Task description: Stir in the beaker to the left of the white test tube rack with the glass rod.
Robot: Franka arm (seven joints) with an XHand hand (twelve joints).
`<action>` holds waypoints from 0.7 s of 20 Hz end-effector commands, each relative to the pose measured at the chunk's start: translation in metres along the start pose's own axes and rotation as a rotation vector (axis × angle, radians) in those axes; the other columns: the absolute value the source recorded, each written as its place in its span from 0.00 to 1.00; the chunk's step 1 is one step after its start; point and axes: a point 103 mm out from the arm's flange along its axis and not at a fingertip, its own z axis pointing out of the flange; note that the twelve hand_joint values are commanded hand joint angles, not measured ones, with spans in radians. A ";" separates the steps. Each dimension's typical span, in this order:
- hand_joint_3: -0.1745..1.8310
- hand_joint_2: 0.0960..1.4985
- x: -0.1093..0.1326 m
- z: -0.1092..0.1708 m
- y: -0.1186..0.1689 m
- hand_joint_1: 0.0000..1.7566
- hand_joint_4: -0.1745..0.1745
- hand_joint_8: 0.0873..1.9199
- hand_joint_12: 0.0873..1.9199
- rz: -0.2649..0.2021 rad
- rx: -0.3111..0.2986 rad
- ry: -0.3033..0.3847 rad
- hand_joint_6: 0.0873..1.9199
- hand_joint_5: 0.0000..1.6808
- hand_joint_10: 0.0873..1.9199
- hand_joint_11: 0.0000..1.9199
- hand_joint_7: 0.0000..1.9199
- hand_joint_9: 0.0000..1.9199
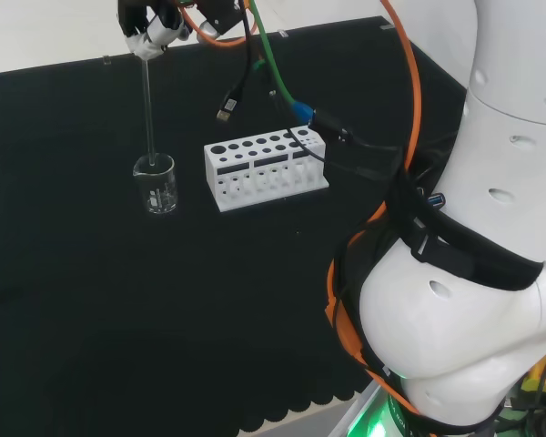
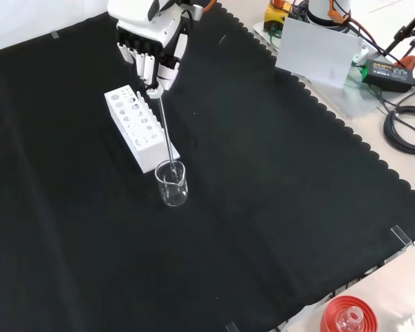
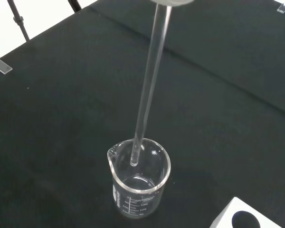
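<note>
The white test tube rack serves as the reference landmark on the black cloth. In the head view, the beaker stands upright just to the left of the rack, apart from it. In the front view, the same beaker stands just below the near end of the rack.

The hand is positioned above the beaker, up and to the left of the rack in the head view. Its fingers are curled downward and pinch the top end of the glass rod. The rod hangs nearly vertical from the hand.

The lower end of the rod is inside the mouth of the beaker. In the wrist view, the tip appears to sit just below the rim, off-centre toward the spout side and short of the base. Whether the beaker holds any liquid cannot be told.

Status, as a judgement: pick-up of the rod and insertion into the correct beaker are complete. The stirring itself remains: lower the tip further if required, then circle it inside the wall without tipping the beaker toward the rack.
</note>
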 end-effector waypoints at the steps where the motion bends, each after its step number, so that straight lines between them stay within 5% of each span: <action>1: 0.00 0.70 -0.002 0.009 0.002 0.70 0.00 0.40 0.36 -0.001 0.009 0.005 0.27 0.75 0.21 0.87 0.83 0.97; 14: 0.00 0.70 0.001 0.047 0.018 0.70 0.00 0.39 0.37 -0.009 0.035 0.021 0.27 0.75 0.21 0.87 0.83 0.97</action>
